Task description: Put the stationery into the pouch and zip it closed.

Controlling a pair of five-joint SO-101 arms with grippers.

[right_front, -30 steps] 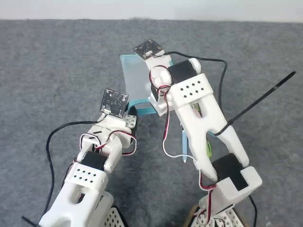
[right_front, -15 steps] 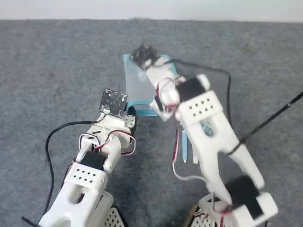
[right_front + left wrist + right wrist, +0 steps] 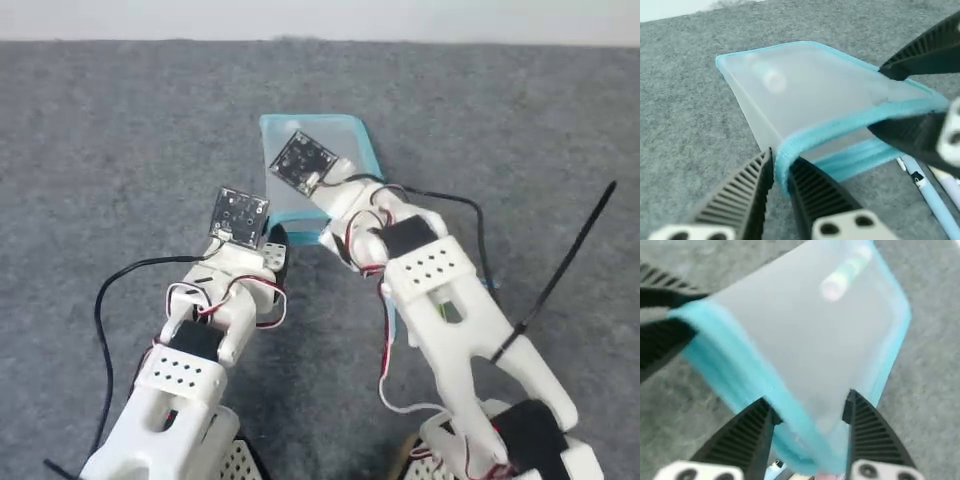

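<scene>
Your right gripper (image 3: pixel 810 400) has swung down over the translucent blue-edged zip pouch (image 3: pixel 345 140) on the grey mat (image 3: pixel 100 130) and gapes astride its upper lip; the left gripper (image 3: pixel 779 160) pinches the rim corner. Tug hard and that thin pinch may slip, collapsing the mouth.

Frosted blue-edged pouch (image 3: pixel 338 148), pens (image 3: pixel 921 186) beside

Crowded at the pouch's (image 3: pixel 340 135) near edge: left gripper (image 3: pixel 779 162) pinches its left corner, right gripper (image 3: pixel 809 402) straddles the right. Pens (image 3: pixel 925 187) lie just in front. Mat (image 3: pixel 120 130) far and left lies open.
</scene>
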